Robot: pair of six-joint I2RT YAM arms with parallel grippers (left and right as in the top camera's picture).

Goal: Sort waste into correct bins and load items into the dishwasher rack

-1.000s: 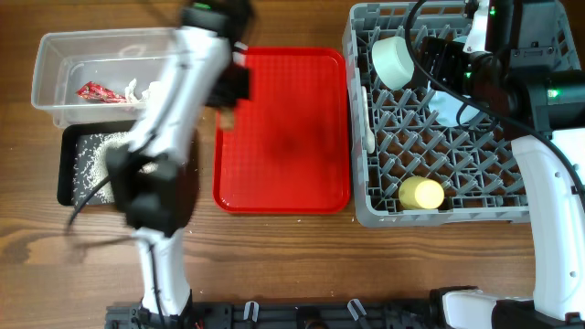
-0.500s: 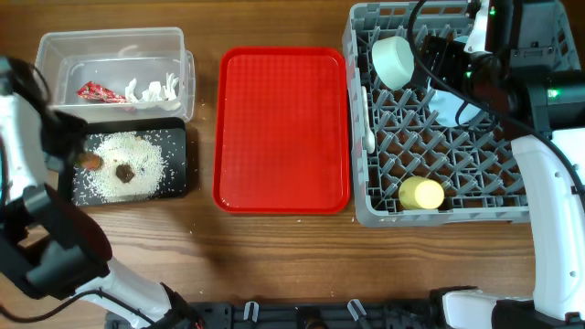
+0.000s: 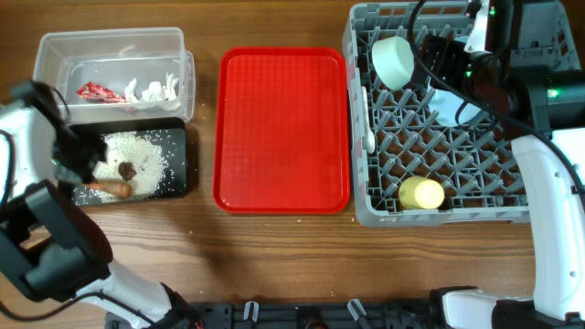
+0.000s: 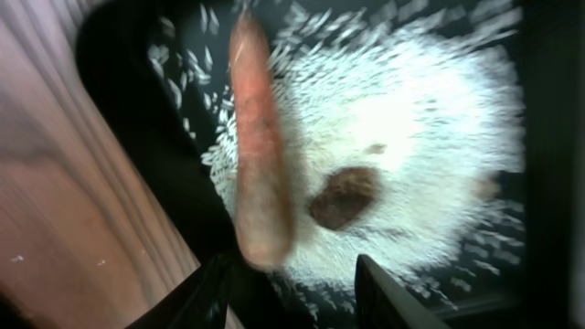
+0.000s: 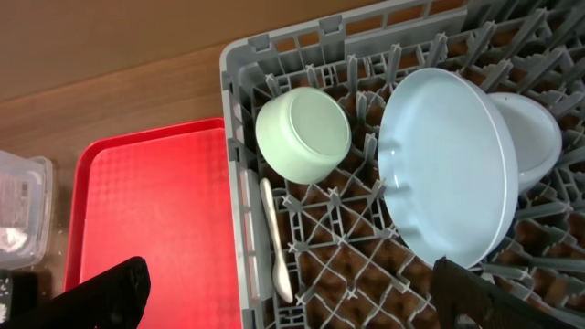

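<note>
Brown and tapered like a carrot, the stick (image 4: 260, 155) lies in the black tray (image 3: 178, 174) along its near edge. It rests at the rim of a heap of white rice (image 3: 142, 153). A small dark lump (image 4: 345, 196) sits on the rice just beside it. The left gripper (image 4: 292, 267) hangs right over one end of the stick, its fingers parted wider than the stick and gripping nothing.

Behind the black tray, the clear tub (image 3: 55, 50) holds a red wrapper (image 3: 91, 91) and a crumpled white tissue (image 3: 151, 89). Any print on the wrapper is too small to read.

The grey rack (image 3: 366, 206) carries a mint green bowl (image 5: 303, 132) on its side and a pale blue plate (image 5: 448, 174) standing on edge. A pale blue bowl (image 5: 535, 137) sits behind the plate, a white spoon (image 5: 274, 242) lies along the left wall, and a yellow cup (image 3: 420, 193) is near the front. The right gripper (image 5: 288, 274) hovers above the rack, spread wide and empty.

A flat red tray (image 3: 283, 128) lies between the bins and the rack on a brown wooden table (image 3: 274, 260) with visible grain.
</note>
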